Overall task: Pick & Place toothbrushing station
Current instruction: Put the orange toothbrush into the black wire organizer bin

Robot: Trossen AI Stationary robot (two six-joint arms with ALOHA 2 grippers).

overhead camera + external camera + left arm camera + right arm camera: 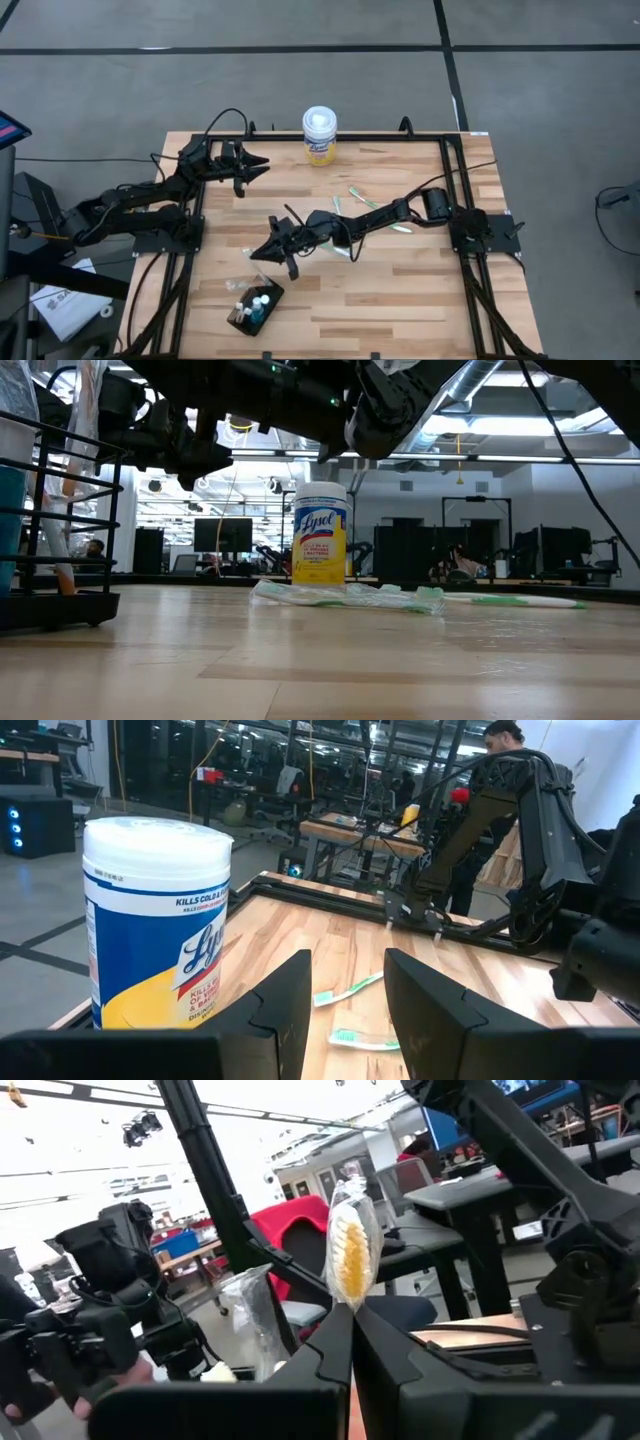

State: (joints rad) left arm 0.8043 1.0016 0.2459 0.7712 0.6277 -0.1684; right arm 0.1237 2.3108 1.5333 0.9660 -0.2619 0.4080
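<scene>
The right gripper [268, 251] is pinching a plastic-wrapped toothbrush [351, 1252] above the small black slotted toothbrushing station [255, 307] sitting at the table's near edge; the left gripper [345, 1010] is waiting part-open. The station looks light, rigid: grasp its long sides

White-lidded round wipes canister w/ yellow-and-blue Lysol label [319, 135] stands upright near the far edge of the light wood plank table [400, 290], just inside the black metal frame rail [370, 138]. Several green-and-white toothbrushes in clear wrap [362, 197] lie flat mid-table, well apart from the canister; low view shows one wrapped brush [345, 596] in front of the canister and another, longer one [520, 600] off to the side. Grey floor w/ dark tape lines [450, 60] surrounds the table. Beyond: workshop w/ benches, monitors, a red chair [300, 1230]; a person [500, 740] stands behind the far bench.
</scene>
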